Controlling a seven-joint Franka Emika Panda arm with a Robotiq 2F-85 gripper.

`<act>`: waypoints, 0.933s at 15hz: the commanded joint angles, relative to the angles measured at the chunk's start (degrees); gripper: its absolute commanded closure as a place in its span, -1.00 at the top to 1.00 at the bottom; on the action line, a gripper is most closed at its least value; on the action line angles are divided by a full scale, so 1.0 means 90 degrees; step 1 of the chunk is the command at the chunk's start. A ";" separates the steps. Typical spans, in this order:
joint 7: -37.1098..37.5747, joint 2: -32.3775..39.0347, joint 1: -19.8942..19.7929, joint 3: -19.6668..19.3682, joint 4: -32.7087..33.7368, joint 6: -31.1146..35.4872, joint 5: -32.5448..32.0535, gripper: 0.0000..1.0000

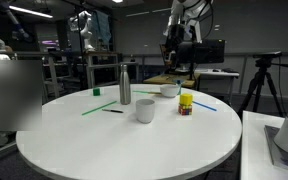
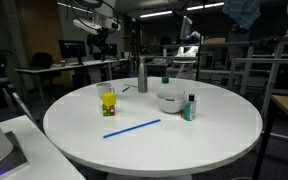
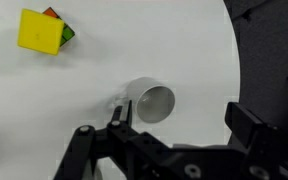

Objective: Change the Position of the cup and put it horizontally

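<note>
The small white cup [image 1: 145,110] stands upright on the round white table [image 1: 84,140], in front of the steel bottle [image 1: 124,85]. In the wrist view I look down into the cup's open mouth [image 3: 152,100]. My gripper [image 3: 182,118] is open and empty, high above the table. Its left finger sits just beside the cup in that view; the right finger is far off to the right. In an exterior view the arm [image 1: 174,35] hangs well above the objects. I can make out the cup in the exterior view that shows the blue straw in front.
A wide white bowl [image 1: 170,91] and a yellow block [image 1: 186,103] stand near the cup; the block also shows in the wrist view [image 3: 42,30]. Green [image 1: 97,107] and blue [image 2: 132,128] straws lie on the table. A small bottle [image 2: 190,107] stands by the bowl [image 2: 169,101].
</note>
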 commanded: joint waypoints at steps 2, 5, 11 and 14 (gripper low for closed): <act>0.0012 0.0715 0.0122 0.0455 0.0620 0.0019 0.0140 1.00; 0.0215 0.1079 0.0177 0.0803 0.0878 0.0012 0.0035 1.00; 0.0610 0.1768 0.0253 0.1380 0.1240 0.0572 -0.0272 1.00; 0.0687 0.1921 0.0286 0.1526 0.1251 0.1183 -0.0658 1.00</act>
